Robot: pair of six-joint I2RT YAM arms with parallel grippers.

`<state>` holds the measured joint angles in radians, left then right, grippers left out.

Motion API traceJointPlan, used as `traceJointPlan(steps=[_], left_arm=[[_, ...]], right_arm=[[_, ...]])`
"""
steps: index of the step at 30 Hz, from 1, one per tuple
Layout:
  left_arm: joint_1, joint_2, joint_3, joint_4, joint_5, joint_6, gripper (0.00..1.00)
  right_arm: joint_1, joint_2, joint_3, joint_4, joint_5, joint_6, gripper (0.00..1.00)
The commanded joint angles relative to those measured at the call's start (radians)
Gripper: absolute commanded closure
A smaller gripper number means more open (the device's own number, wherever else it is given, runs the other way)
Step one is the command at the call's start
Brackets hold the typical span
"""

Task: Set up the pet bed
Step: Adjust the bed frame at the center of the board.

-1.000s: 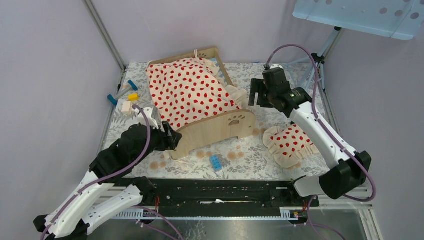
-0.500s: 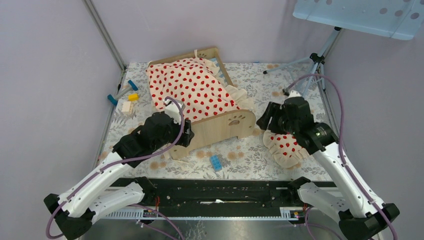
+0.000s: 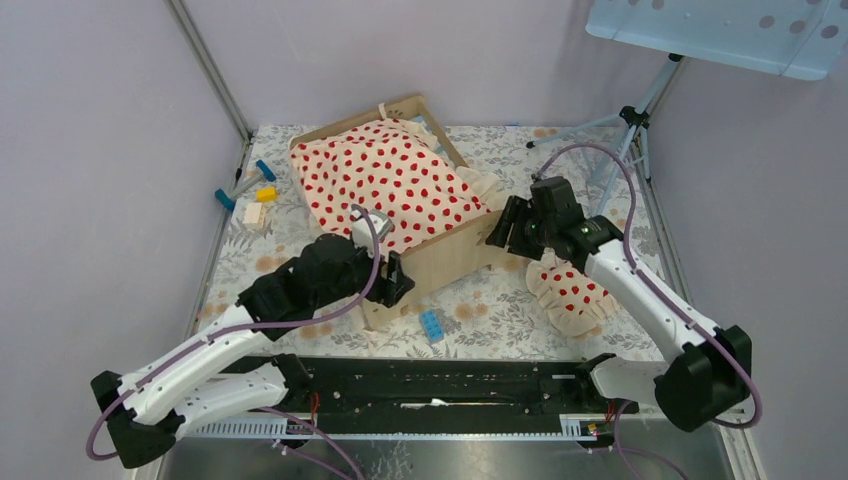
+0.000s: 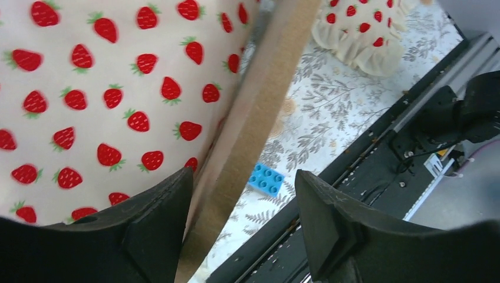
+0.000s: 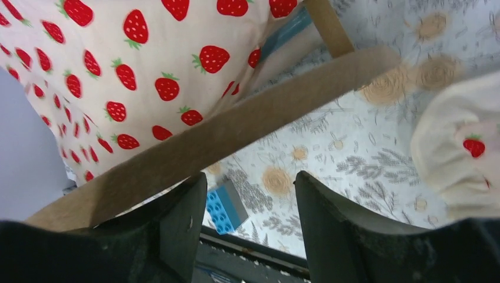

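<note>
Top external view: the pet bed (image 3: 440,262) sits askew at the middle of the tabletop (image 3: 500,310), toward the far side, with a strawberry-print blanket (image 3: 395,185) heaped over it. The left claw (image 3: 395,280) is at the left end of its near end board, the right claw (image 3: 500,232) at the right end. A matching pillow (image 3: 570,290) lies to the right and a blue brick (image 3: 432,325) near the front. Left wrist view: the left claw (image 4: 243,177) stands open astride the end board (image 4: 259,100), with a gap on one side, not clamping it. Right wrist view: the right claw (image 5: 249,180) is open and holds nothing, and the board (image 5: 236,130) crosses just past its fingertips.
</note>
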<state>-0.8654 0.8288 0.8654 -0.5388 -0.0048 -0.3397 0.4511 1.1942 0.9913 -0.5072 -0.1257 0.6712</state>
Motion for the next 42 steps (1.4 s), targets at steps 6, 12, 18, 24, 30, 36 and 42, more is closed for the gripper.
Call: traceJointPlan(steps=[6, 12, 18, 24, 30, 36, 42], left_arm=[[-0.172, 0.263, 0.054, 0.223, 0.121, -0.071, 0.34], [-0.185, 0.627, 0.292, 0.303, 0.130, 0.035, 0.31], [-0.144, 0.930, 0.663, 0.194, 0.103, 0.113, 0.29], [-0.089, 0.799, 0.651, 0.181, 0.037, 0.117, 0.24], [-0.048, 0.536, 0.496, 0.138, -0.074, 0.108, 0.04], [0.006, 0.288, 0.295, 0.065, -0.175, 0.032, 0.03], [0.015, 0.193, 0.154, 0.075, -0.079, -0.005, 0.08]], right_arm=[[-0.074, 0.301, 0.327, 0.165, 0.042, -0.066, 0.34], [-0.181, 0.548, 0.539, 0.199, -0.107, -0.099, 0.32], [-0.255, 0.594, 0.689, 0.094, -0.073, -0.159, 0.31], [-0.256, 0.335, 0.515, 0.031, 0.170, -0.215, 0.19], [-0.256, 0.049, 0.289, -0.001, 0.195, -0.170, 0.15], [-0.213, -0.163, 0.137, -0.032, -0.050, -0.142, 0.24], [0.014, -0.284, 0.060, -0.113, 0.019, -0.098, 0.25]])
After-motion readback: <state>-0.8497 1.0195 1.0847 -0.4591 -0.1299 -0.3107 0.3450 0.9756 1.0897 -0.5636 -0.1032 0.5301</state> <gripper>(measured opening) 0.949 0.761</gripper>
